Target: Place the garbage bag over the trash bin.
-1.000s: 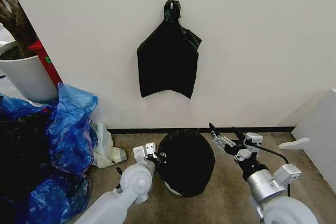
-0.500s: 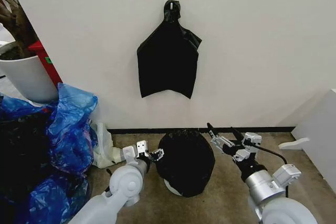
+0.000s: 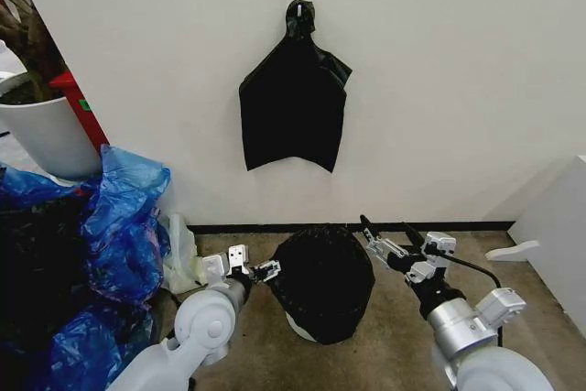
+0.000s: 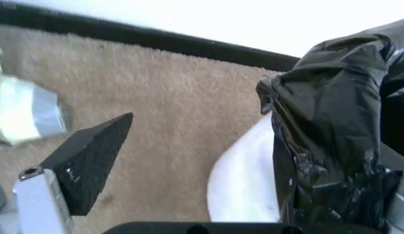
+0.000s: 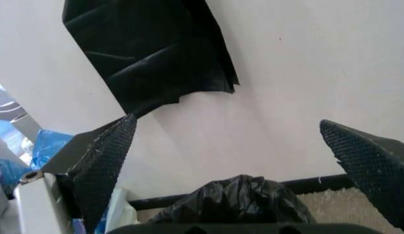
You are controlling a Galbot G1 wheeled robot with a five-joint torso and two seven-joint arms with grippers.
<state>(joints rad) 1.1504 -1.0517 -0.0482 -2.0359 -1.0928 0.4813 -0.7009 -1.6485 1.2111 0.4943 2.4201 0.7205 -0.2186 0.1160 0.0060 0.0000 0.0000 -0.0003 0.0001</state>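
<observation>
HEAD: left gripper (image 3: 259, 269) has drawn leftward, one finger still in bag (image 3: 322, 281), which covers bin (image 3: 295, 324) on floor | L-WRIST: fingers (image 4: 91, 158) wide, empty; release done | R-WRIST: right gripper (image 5: 241, 165) wide, above bag.

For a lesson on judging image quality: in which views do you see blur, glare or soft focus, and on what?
Left wrist view: the pale object at the edge is blurred, and the garbage bag shows soft grey sheen on its creases. Right wrist view: the near fingertips are soft. Head view: even light, and the hanging black bag looks matte, without glare.
</observation>
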